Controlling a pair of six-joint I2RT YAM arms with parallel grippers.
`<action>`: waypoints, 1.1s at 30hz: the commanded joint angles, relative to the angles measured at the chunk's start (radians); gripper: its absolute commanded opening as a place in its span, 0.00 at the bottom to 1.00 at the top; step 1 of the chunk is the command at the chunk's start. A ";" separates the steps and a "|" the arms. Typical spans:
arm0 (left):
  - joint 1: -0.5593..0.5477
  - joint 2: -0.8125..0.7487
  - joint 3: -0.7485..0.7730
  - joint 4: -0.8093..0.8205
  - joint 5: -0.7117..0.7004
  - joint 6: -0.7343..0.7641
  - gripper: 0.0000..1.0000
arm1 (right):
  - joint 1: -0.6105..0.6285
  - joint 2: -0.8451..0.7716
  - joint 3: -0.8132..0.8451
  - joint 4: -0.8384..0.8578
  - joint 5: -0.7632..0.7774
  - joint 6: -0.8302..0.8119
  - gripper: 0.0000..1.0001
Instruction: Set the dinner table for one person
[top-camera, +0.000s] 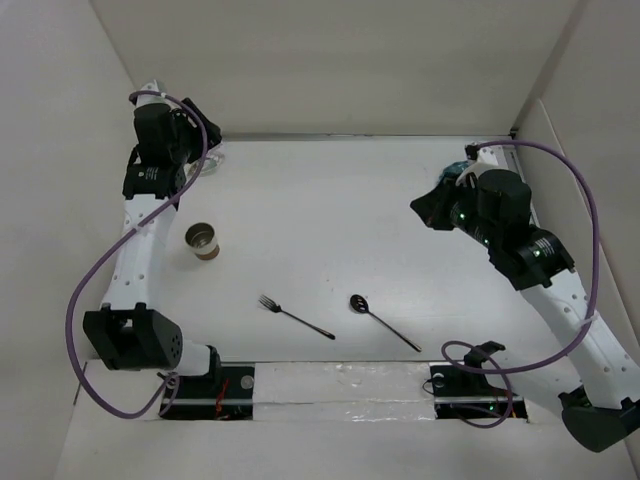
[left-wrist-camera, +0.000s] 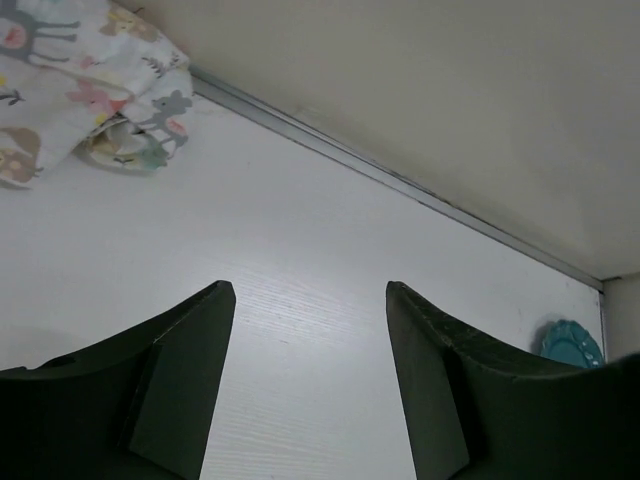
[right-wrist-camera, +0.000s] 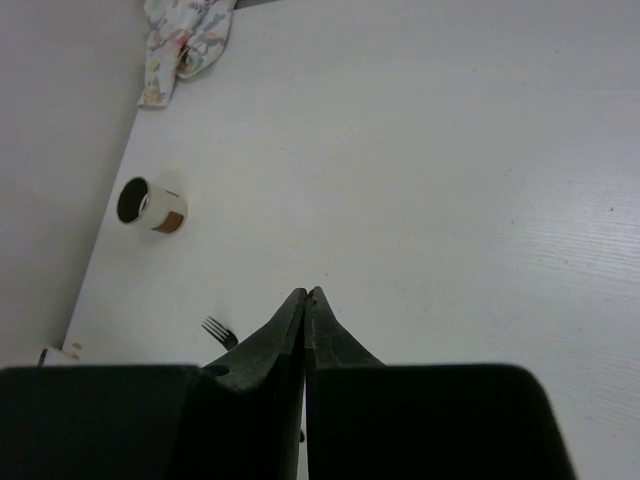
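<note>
Holding right gripper pressed together above table, left gripper spread near cloth; hovering beyond fork, spoon, cup.

Teal object half out of sight

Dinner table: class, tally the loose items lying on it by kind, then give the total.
Fork: 1
Spoon: 1
Cup: 1
Animal-print placemat: 1
Teal plate: 1
Total on the dinner table: 5
</note>
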 joint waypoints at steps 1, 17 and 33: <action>0.024 0.018 -0.017 0.030 -0.030 -0.046 0.59 | 0.014 0.009 0.009 0.038 -0.031 -0.001 0.11; 0.252 0.461 0.064 0.118 -0.095 -0.221 0.14 | 0.014 0.047 0.020 0.013 -0.005 0.004 0.00; 0.252 0.889 0.446 -0.005 -0.283 -0.237 0.58 | 0.034 0.125 0.032 0.002 -0.017 0.060 0.50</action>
